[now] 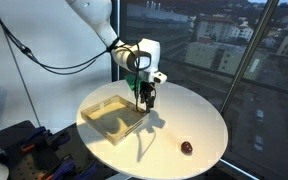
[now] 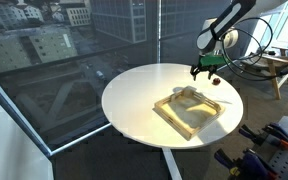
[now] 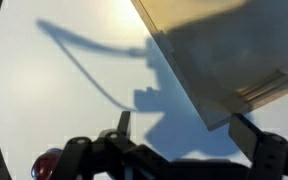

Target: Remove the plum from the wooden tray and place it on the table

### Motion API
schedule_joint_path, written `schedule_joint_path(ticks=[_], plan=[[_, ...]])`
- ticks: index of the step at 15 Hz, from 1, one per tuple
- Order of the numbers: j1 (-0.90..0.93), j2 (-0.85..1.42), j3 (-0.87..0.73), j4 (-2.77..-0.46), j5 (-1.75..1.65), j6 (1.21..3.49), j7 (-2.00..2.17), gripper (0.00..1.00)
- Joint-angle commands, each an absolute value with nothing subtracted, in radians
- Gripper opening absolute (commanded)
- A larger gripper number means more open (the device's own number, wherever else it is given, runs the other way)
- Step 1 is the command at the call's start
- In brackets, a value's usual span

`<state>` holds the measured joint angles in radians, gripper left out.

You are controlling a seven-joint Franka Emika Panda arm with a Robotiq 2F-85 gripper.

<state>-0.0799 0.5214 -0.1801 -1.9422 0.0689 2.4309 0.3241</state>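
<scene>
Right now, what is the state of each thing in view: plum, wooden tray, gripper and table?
plum: out of the tray, lying on the table, not held.
wooden tray: empty, flat on the table.
gripper: open, holding nothing, near the tray's edge.
table: bears the tray and the plum.

Round white table (image 2: 134, 100) fills centre frame; wooden tray (image 2: 172, 118) lies right of centre; gripper (image 2: 210, 76) hangs at upper right.
</scene>
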Motion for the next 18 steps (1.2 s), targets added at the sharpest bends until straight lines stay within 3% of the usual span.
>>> schedule_joint_path(ticks=[1,18], plan=[[-0.076,0.466,-0.171,-1.973,0.058,2.403,0.298,1.0],[-0.04,0.324,-0.105,-2.07,0.054,2.389,0.209,1.0]])
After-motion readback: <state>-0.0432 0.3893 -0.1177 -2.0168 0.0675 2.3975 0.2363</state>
